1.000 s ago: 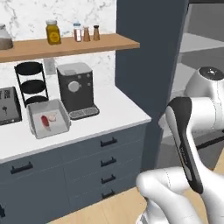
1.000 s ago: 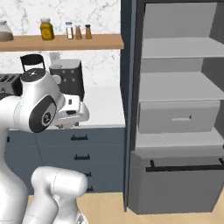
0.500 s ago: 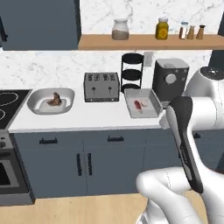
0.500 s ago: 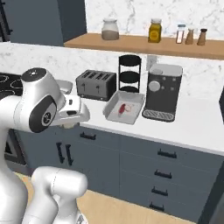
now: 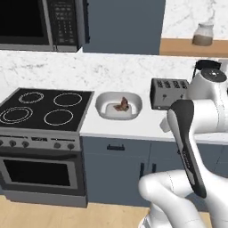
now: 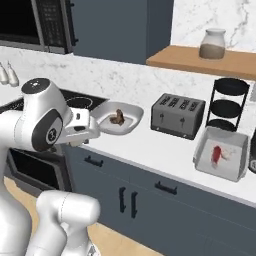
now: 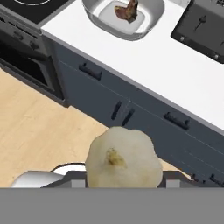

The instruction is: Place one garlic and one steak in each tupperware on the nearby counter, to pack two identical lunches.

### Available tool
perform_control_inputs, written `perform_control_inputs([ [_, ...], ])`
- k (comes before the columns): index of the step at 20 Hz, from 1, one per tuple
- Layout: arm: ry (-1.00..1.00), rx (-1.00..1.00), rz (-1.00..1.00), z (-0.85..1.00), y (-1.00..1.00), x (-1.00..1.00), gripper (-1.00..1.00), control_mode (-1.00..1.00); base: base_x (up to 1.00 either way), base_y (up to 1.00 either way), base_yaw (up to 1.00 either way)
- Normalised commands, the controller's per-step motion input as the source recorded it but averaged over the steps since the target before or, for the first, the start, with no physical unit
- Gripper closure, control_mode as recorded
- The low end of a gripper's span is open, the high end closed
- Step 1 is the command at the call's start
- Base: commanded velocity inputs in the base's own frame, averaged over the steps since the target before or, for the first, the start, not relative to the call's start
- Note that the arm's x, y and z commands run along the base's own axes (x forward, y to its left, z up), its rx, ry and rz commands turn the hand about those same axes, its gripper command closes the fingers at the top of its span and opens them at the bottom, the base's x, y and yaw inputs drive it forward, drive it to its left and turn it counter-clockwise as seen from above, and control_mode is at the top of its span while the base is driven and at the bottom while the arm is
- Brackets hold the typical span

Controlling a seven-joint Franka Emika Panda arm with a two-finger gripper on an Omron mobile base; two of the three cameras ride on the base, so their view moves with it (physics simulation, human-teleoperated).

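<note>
Kitchen, white tabletop (image 6: pixel 150 150): end effector (image 7: pixel 120 186) closed on pale knobbly garlic bulb (image 7: pixel 122 159). White oval tupperware (image 7: pixel 94 15) holding brown steak chunk (image 7: pixel 127 11) lies ahead, well apart, beyond the cabinet fronts.

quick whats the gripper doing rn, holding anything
gripper: closed on a garlic bulb, carried above the floor in front of the counter.

Arm (image 5: pixel 196 133): glossy white rounded shell segments, with a long dark grey inlay panel on one link. Joint cap (image 6: pixel 50 134): dark grey disc bearing a small white marking.
</note>
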Motion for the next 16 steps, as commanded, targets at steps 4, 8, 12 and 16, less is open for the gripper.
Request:
perform_control_inputs([
  [4, 0.00, 0.00, 0.00, 0.00, 0.00, 0.00, 1.00, 1.00, 1.00, 0.82, -0.06],
  [8, 0.00, 0.00, 0.00, 0.00, 0.00, 0.00, 1.00, 1.00, 0.99, 0.34, -0.14],
  [12, 0.01, 0.01, -0.08, -0.16, -0.03, 0.05, 1.00, -1.00, 0.37, -0.06, -0.19],
  [16, 0.01, 0.04, -0.26, -0.72, -0.03, 0.50, 1.00, -1.00, 0.00, 0.00, 0.00],
])
